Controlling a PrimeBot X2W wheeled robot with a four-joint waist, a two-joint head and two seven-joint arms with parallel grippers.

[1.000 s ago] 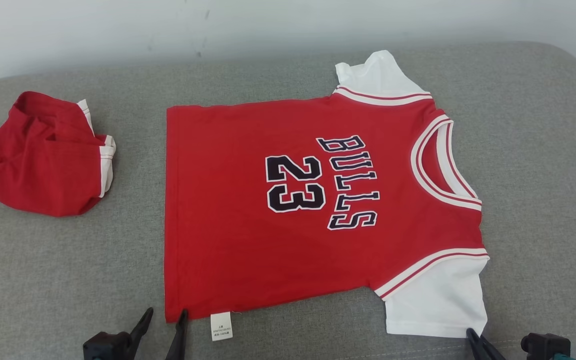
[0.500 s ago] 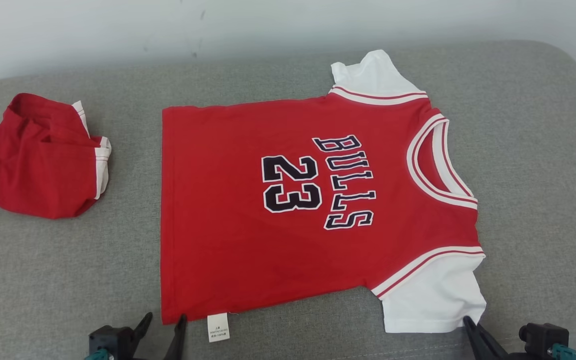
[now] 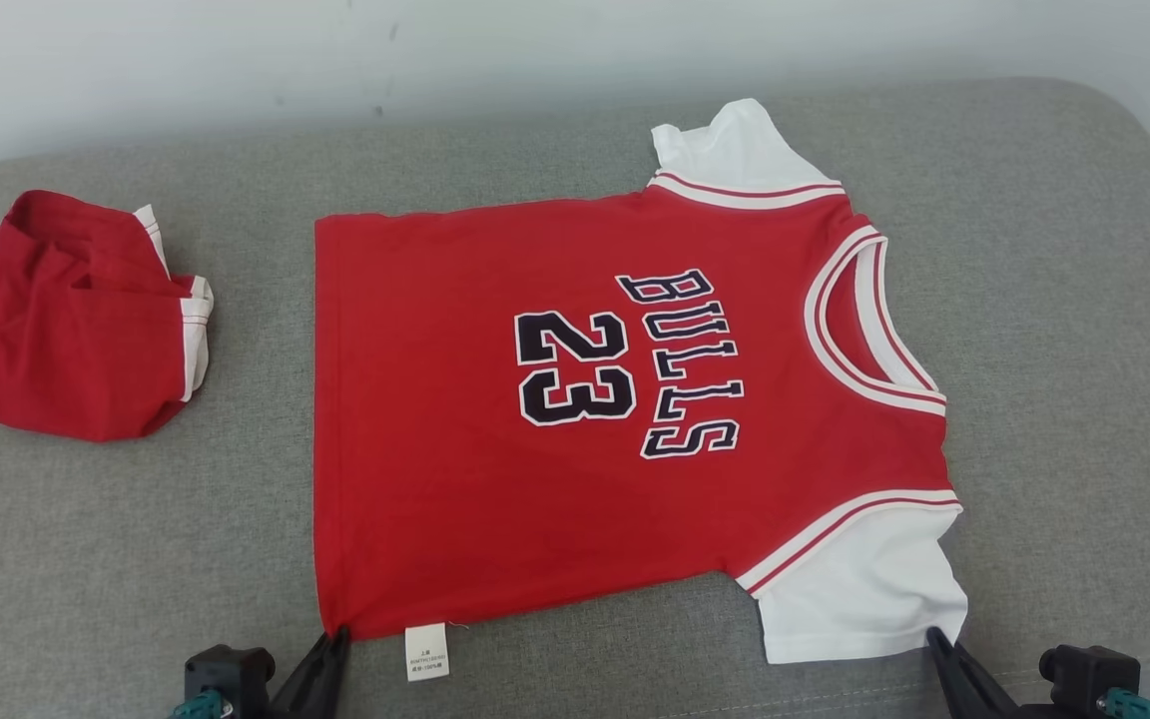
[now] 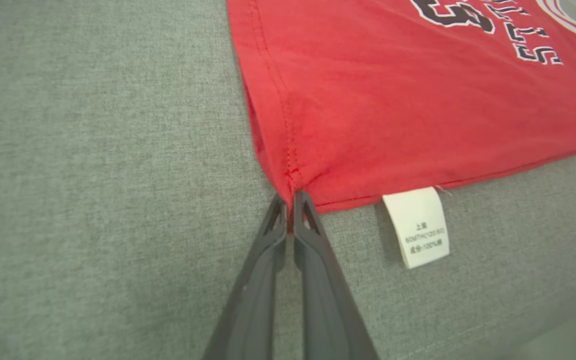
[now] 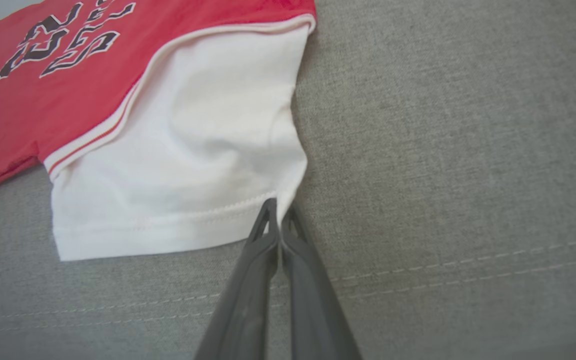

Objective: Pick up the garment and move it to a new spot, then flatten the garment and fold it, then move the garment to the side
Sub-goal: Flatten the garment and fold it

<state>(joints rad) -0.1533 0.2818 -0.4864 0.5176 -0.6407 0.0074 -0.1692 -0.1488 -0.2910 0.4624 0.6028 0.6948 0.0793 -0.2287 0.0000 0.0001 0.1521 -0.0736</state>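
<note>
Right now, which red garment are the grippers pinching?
The flat BULLS 23 shirt: left gripper on its hem corner, right gripper on its white sleeve. The crumpled red garment lies apart, untouched.

The grey fabric cushion [image 3: 1064, 300] bears a flat red jersey [image 3: 455, 419] and, apart, bunched red shorts [image 3: 56, 340].

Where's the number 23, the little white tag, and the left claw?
number 23 [image 3: 575, 367]: head view, middle of the digits.
white tag [image 4: 420, 227]: left wrist view, tag's middle.
left claw [image 4: 290, 200]: left wrist view, between fingertips pinching the jersey [image 4: 418, 110] corner.
</note>
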